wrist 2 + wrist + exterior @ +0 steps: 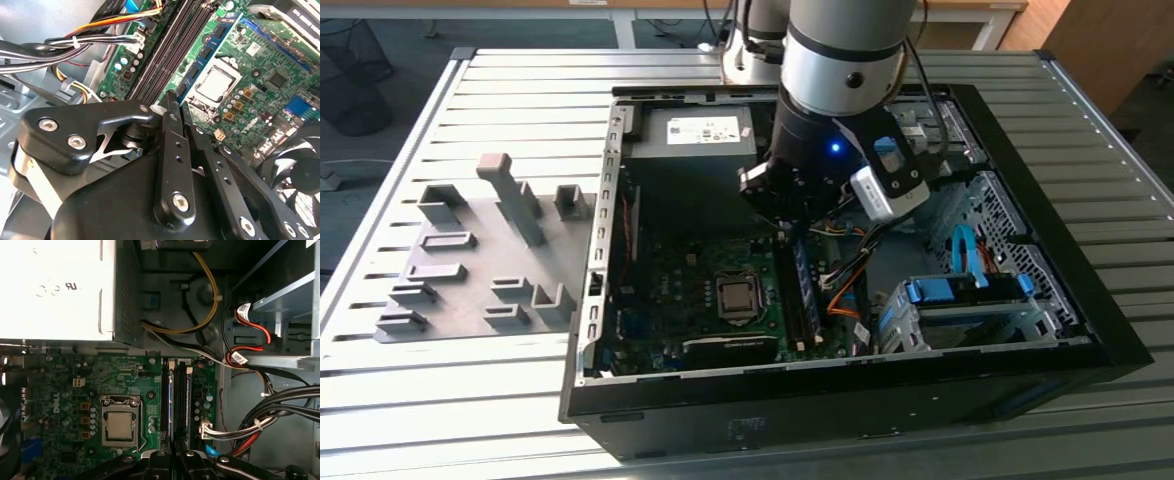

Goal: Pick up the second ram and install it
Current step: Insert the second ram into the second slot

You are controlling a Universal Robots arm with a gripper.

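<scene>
Nearly closed gripper (172, 102) hangs over the motherboard (60, 390), its tips slightly apart, most likely stopped by something between them; the second ram (803, 295), as I judge it, stands edge-on in the memory slots (165, 400), to the exterior view's right of the processor (120, 425); seating it well calls for a straight, even downward push until both end clips latch; whether tips touch it, or clips are latched, is hidden
</scene>
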